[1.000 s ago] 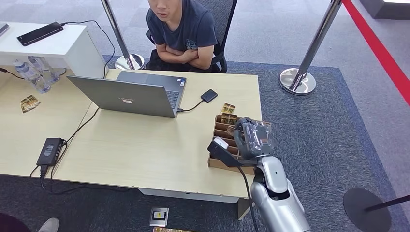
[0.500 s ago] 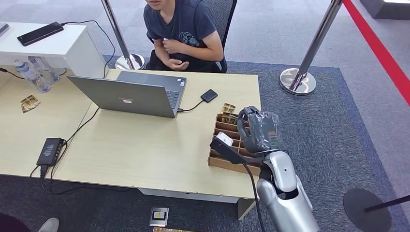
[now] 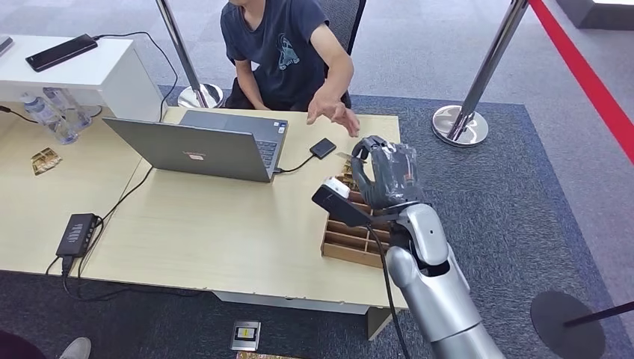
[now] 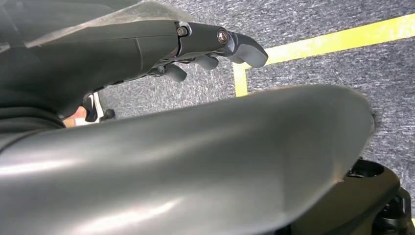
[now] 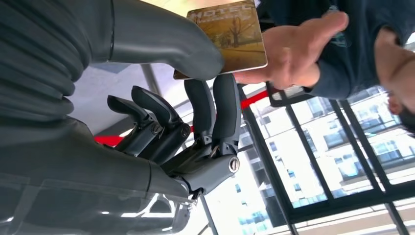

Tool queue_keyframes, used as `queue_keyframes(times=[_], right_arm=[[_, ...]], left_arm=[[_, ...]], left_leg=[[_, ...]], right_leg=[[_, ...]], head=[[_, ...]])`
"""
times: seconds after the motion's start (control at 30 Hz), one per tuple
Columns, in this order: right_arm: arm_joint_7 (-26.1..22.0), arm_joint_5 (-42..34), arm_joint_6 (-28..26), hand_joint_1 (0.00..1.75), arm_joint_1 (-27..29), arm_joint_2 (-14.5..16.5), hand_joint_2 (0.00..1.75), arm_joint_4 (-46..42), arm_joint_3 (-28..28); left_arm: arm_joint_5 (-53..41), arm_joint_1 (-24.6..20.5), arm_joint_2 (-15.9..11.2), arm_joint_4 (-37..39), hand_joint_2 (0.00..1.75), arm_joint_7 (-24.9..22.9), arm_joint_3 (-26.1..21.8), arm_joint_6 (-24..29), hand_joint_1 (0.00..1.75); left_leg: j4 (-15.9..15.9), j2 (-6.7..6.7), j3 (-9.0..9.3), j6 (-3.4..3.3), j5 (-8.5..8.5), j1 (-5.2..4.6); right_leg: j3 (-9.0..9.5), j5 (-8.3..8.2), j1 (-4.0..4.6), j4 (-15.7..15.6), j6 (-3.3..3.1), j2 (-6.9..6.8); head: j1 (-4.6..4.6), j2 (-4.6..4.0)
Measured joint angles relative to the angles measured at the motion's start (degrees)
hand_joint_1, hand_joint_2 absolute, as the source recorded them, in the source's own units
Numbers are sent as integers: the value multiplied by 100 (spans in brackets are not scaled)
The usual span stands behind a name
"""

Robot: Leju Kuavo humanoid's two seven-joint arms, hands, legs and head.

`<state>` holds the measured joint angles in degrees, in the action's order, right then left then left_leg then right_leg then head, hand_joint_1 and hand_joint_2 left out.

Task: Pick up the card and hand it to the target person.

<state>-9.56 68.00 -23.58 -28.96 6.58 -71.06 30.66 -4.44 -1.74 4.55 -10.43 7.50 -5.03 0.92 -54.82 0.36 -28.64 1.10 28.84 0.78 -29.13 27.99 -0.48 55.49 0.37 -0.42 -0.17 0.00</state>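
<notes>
My right hand (image 3: 385, 178) is raised above the far end of the cardboard card box (image 3: 348, 241), at the table's right side. In the right wrist view the gold-brown card (image 5: 231, 35) is pinched between the thick thumb and the dark fingers (image 5: 215, 105). The seated person (image 3: 288, 45) stretches a hand (image 3: 334, 114) toward it; that open palm (image 5: 293, 54) is right beside the card's edge, and I cannot tell whether it touches. My left hand (image 4: 147, 49) hangs low over grey carpet, its fingers (image 4: 242, 46) apart and holding nothing.
A grey laptop (image 3: 198, 149) stands open in front of the person, cabled to a small black box (image 3: 323, 147). A black power hub (image 3: 77, 233) lies at the table's near left. Chrome stanchions (image 3: 460, 123) stand beyond the table on the carpet.
My right hand has lifted out of the card box and moved toward the person with the card. The person has unfolded their arms and reached a hand out over the table.
</notes>
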Motion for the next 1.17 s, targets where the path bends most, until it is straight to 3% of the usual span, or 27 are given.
queue_keyframes(times=[0.3, 0.5, 0.6, 0.63, 0.73, 0.9, 1.17], right_arm=[[-129, -77, -493, 175, -1084, 804, 175, 1823, 29], [-98, -38, -654, 175, -1404, 1022, 175, 2499, 26], [-76, -28, -693, 44, -1451, 1033, 175, 2637, 17], [-79, -54, -698, 0, -1460, 1033, 131, 2671, 11], [-178, -283, -699, 0, -1462, 1028, 0, 2724, -55], [-392, -735, -690, 0, -1245, 951, 0, 2417, -208], [-393, -1232, -610, 0, -156, 555, 0, 831, -506]], left_arm=[[-60, -22, 0, 0, 0, -114, 0, 21, 0], [-69, -28, 0, 0, 0, -140, 0, 34, 0], [-93, -27, 0, 0, 0, -207, 0, 34, 0], [-98, -27, 0, 0, 0, -232, 0, 34, 0], [-89, -26, 0, 0, 0, -284, -1, 37, 0], [-25, -25, 2, 0, 0, -338, -38, 74, 0], [45, -9, 36, 0, 0, -500, -159, 107, 0]], left_leg=[[0, 0, -1, 3, -4, 1], [0, 0, -2, 3, -4, 0], [-1, 0, -2, 3, -4, 0], [-1, -1, -2, 3, -4, 0], [-2, -1, -2, 3, -4, 0], [-2, -1, -1, 3, -4, 0], [-2, -3, -6, 4, -1, 0]], right_leg=[[-4, 0, 0, 4, -1, 0], [-4, 0, 0, 3, -1, 0], [-4, 0, 0, 2, -1, 0], [-5, -1, 0, 1, -1, 0], [-6, -1, 0, 1, -1, 0], [-7, 0, 0, 1, -1, 0], [-12, 0, 0, -8, -1, 0]], head=[[1, 0], [1, 0], [1, 0], [1, 0], [1, 0], [1, 0], [0, 0]])
